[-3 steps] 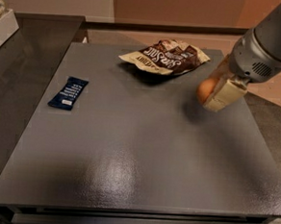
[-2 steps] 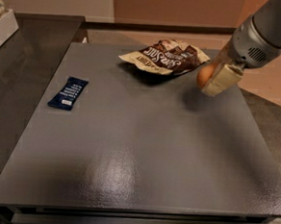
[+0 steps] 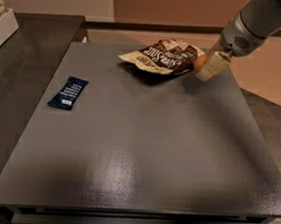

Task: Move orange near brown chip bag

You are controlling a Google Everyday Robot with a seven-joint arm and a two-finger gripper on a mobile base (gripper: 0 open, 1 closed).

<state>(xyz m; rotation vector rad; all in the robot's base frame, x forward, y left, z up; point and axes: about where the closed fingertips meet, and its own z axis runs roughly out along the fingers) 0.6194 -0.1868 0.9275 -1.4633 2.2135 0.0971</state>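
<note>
The brown chip bag (image 3: 162,57) lies wrinkled at the far middle of the grey table (image 3: 138,147), its white "Sea Salt" lettering showing. My gripper (image 3: 205,67) comes in from the upper right and is shut on the orange (image 3: 199,64). Only a sliver of the fruit shows between the cream fingers (image 3: 212,69). It hangs just above the table, right beside the bag's right edge.
A small dark blue bar wrapper (image 3: 68,93) lies at the left of the table. A darker counter (image 3: 13,66) adjoins on the left, with a white box (image 3: 2,27) at its far corner. The table's right edge drops to the floor.
My gripper has carried the orange away from me, from the right-middle of the table toward the bag's right edge. The bag and wrapper have not moved.
</note>
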